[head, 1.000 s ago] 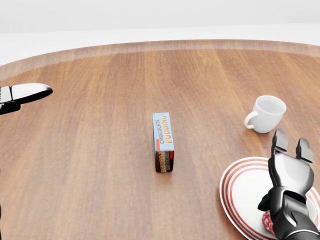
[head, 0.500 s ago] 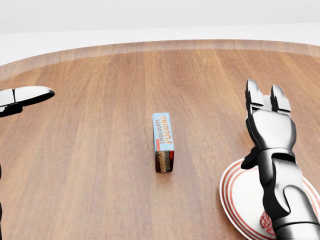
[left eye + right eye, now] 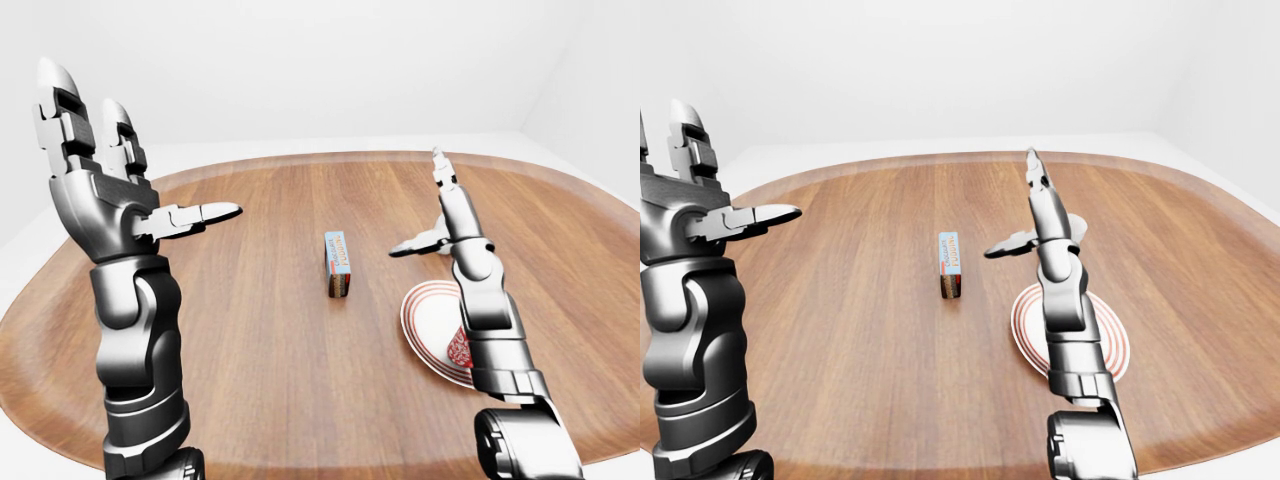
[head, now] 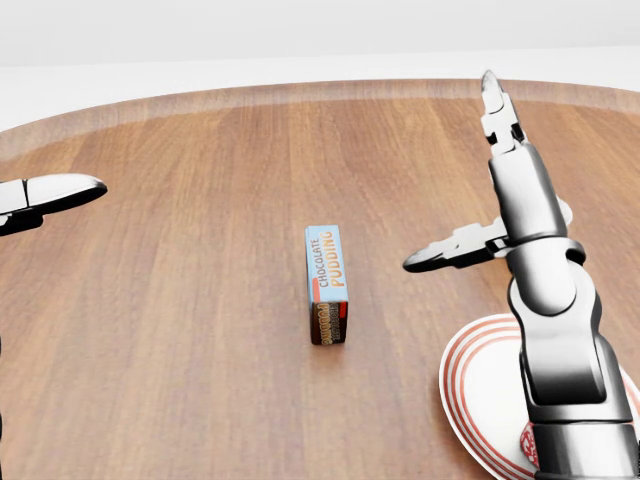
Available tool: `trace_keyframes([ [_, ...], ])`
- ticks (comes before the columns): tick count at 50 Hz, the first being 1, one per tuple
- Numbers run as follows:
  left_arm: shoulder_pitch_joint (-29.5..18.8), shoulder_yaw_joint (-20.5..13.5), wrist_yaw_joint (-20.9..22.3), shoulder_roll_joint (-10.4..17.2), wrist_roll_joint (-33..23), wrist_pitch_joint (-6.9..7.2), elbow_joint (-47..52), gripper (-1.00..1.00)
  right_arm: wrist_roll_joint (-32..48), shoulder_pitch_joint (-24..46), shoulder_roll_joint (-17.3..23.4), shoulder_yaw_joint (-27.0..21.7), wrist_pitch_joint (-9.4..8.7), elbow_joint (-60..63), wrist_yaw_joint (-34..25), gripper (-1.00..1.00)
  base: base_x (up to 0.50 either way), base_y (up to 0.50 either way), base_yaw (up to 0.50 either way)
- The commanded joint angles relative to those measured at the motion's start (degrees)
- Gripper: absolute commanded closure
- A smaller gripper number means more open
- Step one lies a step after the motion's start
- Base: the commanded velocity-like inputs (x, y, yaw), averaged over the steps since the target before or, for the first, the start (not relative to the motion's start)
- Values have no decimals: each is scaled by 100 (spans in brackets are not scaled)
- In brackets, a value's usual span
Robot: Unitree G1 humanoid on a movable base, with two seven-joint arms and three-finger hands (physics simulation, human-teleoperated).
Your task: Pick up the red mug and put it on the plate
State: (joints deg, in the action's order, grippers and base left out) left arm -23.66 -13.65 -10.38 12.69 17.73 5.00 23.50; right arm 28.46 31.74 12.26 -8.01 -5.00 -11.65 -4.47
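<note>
The red mug [image 3: 460, 347] appears only as a small red patch low on the red-ringed plate [image 4: 478, 385], mostly hidden behind the right arm, so it seems set down already, though whether it stands upright cannot be told. The right hand [image 4: 497, 190] is raised above the plate, fingers spread and empty; the left hand [image 3: 105, 185] is also up, wide and empty. The round wooden table [image 4: 180, 300] offers broad bare room, with only the chocolate pudding box [image 4: 327, 283] at centre, well apart from the plate, which lies near the table's close edge.

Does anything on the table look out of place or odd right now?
Nothing looks spilled or damaged. The pudding box stands alone mid-table. The task names a red mug, but only a small red patch of it shows on the plate; the right hand hides the spot beyond the plate.
</note>
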Motion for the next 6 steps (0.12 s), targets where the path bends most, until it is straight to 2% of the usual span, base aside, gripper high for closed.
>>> trace_keyframes([
  [1, 3, -2, -7, -2, -8, 0, 1, -100, -2373, -116, -206, 52, 0, 159, -72, -100, 0, 0, 0],
  [2, 7, 0, 4, -1, -16, 0, -20, -100, -2209, -142, -172, 201, 0, 66, -55, -100, 0, 0, 0],
  [6, -3, -14, -3, 11, -7, 0, -27, -100, -2548, -249, -307, 132, 0, 62, -46, -100, 0, 0, 0],
])
